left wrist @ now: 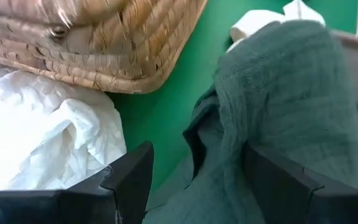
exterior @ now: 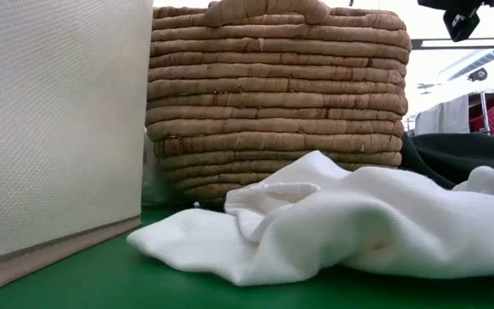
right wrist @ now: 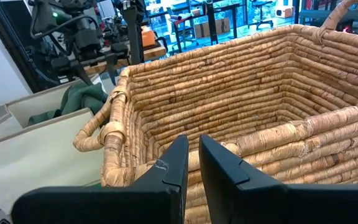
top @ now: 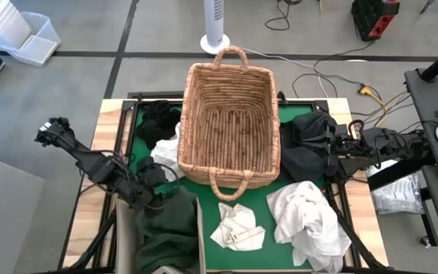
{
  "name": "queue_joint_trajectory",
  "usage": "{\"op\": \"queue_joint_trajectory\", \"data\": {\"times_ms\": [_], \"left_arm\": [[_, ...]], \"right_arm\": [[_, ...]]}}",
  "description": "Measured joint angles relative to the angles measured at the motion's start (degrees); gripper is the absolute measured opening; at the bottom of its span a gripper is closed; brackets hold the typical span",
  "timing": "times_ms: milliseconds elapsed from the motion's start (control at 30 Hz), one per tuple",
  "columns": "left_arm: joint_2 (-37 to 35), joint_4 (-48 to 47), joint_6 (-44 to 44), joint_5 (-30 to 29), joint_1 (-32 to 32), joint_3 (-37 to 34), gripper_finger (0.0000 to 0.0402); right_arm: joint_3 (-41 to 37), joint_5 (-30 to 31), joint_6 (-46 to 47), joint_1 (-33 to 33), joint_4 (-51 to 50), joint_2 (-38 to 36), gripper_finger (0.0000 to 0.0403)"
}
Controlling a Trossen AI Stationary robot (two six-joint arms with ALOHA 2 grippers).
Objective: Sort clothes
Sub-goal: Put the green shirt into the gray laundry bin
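Note:
A dark green garment (top: 166, 224) lies in the beige fabric bin (top: 201, 236) at the table's near left; in the left wrist view its folds (left wrist: 278, 93) fill the space by my open left gripper (left wrist: 197, 152). My right gripper (right wrist: 191, 140) is shut and empty. It hovers by the wicker basket's right rim (right wrist: 272, 140), above a black garment (top: 306, 144). Two white garments (top: 238, 227) (top: 310, 221) lie on the green mat near the near edge. Another black one (top: 157, 122) and a white one (top: 166, 150) lie left of the basket. My left gripper stands open over the dark green garment's bunched upper folds (left wrist: 229, 186). Cloth lies in the gap and behind one finger (left wrist: 291, 186). Whether the fingers touch it I cannot tell.
The tan wicker basket (top: 230, 125) sits in the middle of the table and looks empty inside (right wrist: 241, 93). The bin's wall (exterior: 50, 129) stands tall at the near left. A white fan base (top: 214, 42), cables and plastic boxes (top: 21, 34) lie on the floor beyond.

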Motion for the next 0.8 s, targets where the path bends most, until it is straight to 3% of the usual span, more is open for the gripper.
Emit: {"op": "queue_joint_trajectory", "data": {"times_ms": [267,533,800], "left_arm": [[-0.2,2.7,3.1,0.0,0.0,-2.5,0.0165],[0.7,4.9,7.4,-1.5,0.0,-2.5,0.0014],[0.7,2.2,7.6,-1.6,-0.8,3.6,0.0001]], "right_arm": [[0.0,0.0,0.0,0.0,0.0,0.0,0.0031],[-0.9,0.0,-0.1,0.0,0.0,0.0,0.0031],[-2.2,0.0,0.1,0.0,0.0,0.0,0.0031]]}}
